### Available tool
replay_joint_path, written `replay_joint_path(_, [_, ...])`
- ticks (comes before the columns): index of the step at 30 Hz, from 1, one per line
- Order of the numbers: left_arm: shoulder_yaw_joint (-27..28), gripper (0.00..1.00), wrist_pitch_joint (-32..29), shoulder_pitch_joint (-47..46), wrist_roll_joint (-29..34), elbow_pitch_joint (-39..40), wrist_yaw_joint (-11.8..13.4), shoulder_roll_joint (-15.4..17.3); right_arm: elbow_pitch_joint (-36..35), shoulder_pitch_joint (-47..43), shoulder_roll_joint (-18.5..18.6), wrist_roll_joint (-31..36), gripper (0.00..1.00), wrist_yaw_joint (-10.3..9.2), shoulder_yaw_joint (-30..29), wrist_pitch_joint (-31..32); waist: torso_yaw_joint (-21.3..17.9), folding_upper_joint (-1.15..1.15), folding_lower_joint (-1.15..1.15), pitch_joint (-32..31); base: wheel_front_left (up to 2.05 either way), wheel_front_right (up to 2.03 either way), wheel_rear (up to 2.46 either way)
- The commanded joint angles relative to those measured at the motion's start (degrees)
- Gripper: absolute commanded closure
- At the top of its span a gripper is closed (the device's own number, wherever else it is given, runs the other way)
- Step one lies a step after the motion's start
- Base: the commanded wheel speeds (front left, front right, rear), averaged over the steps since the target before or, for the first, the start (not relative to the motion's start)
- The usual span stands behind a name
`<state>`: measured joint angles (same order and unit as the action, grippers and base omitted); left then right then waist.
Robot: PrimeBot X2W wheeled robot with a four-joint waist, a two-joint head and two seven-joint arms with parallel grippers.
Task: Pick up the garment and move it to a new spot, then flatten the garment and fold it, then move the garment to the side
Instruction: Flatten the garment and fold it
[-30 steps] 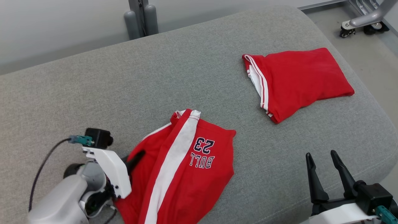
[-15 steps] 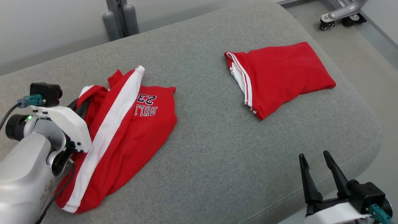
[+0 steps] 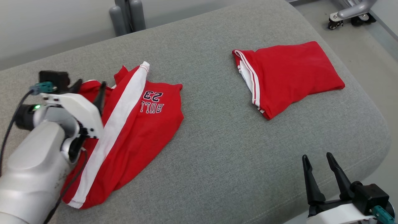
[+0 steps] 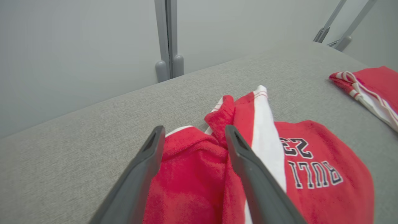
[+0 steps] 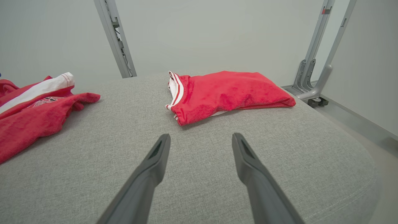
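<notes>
The garment [image 3: 140,124], red shorts with a white side stripe and "BULL 23" print, lies crumpled on the left of the grey cushion [image 3: 217,161]. My left gripper [image 3: 90,85] stands open at the garment's left edge. In the left wrist view its fingers [image 4: 194,130] straddle a raised red fold of the garment [image 4: 186,161] without pinching it. My right gripper [image 3: 317,157] hangs open and empty at the cushion's near right edge. The right wrist view has its fingers [image 5: 200,137] over bare cushion, with the garment [image 5: 37,115] at the far left.
A second red garment [image 3: 289,71], folded, lies at the cushion's back right, also [image 5: 227,93] ahead of the right gripper. Grey posts [image 3: 127,15] stand behind the cushion. A wheeled stand foot [image 3: 348,12] sits on the floor at the right, past the cushion's rounded edge.
My left gripper dragged the garment leftward across the cushion, then its jaws opened and let the cloth go. The head camera shifted slightly. The right gripper stayed as it was.
</notes>
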<state>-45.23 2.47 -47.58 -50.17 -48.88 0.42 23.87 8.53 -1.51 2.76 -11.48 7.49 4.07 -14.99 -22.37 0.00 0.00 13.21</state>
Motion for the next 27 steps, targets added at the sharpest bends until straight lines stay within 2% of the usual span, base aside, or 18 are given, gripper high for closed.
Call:
replay_joint_path(1, [-0.8, 0.0, -0.4, -0.9, 0.2, 2.0, -0.7, -1.4, 0.0, 0.7, 0.3, 0.0, 0.0, 0.01, 0.2, -0.3, 0.1, 0.0, 0.0, 0.4, 0.0, 0.0, 0.0])
replay_joint_path(5, [-2.0, 0.0, -1.6, -1.3, 0.5, 3.4, -0.9, -3.3, -0.1, 1.7, 0.2, -0.2, 0.0, 0.01, 1.0, -0.3, -0.6, 0.0, 0.0, 1.5, 0.0, 0.0, 0.0])
replay_joint_path(11, [-3.8, 0.0, -3.3, -4.6, 2.5, 1.1, -0.4, -4.4, -0.3, 2.7, 0.3, -1.2, 0.0, 0.01, 2.0, -0.3, -3.5, 0.0, 0.0, 4.6, 0.0, 0.0, 0.0])
replay_joint_path(19, [-8.1, 0.0, -4.8, -9.2, 7.7, -3.8, 0.0, -3.7, 0.1, 2.3, 0.2, -2.7, 0.0, 0.01, 2.9, -0.3, -5.3, 0.0, 0.0, 6.7, 0.0, 0.0, 0.0])
replay_joint_path(24, [-10.1, 0.0, -6.0, -9.9, 9.4, -6.9, -0.7, -3.6, 0.1, 3.3, 0.3, -3.5, 0.0, 0.01, 3.1, -0.3, -5.7, 0.0, 0.0, 7.3, 0.0, 0.0, 0.0])
replay_joint_path(25, [-10.5, 0.07, -6.5, -9.8, 9.5, -7.4, -0.9, -3.7, 0.1, 3.3, 0.3, -3.6, 0.0, 0.01, 3.1, -0.3, -5.7, 0.0, 0.0, 7.3, 0.0, 0.0, 0.0])
replay_joint_path(26, [-10.8, 0.37, -6.8, -9.7, 9.7, -7.9, -1.2, -3.7, 0.1, 3.3, 0.3, -3.7, 0.0, 0.01, 3.0, -0.3, -5.7, 0.0, 0.0, 7.4, 0.0, 0.0, 0.0])
replay_joint_path(27, [-11.1, 0.59, -7.0, -9.6, 9.8, -8.4, -1.4, -3.8, 0.1, 3.3, 0.3, -3.7, 0.0, 0.01, 2.9, -0.3, -5.6, 0.0, 0.0, 7.4, 0.0, 0.0, 0.0])
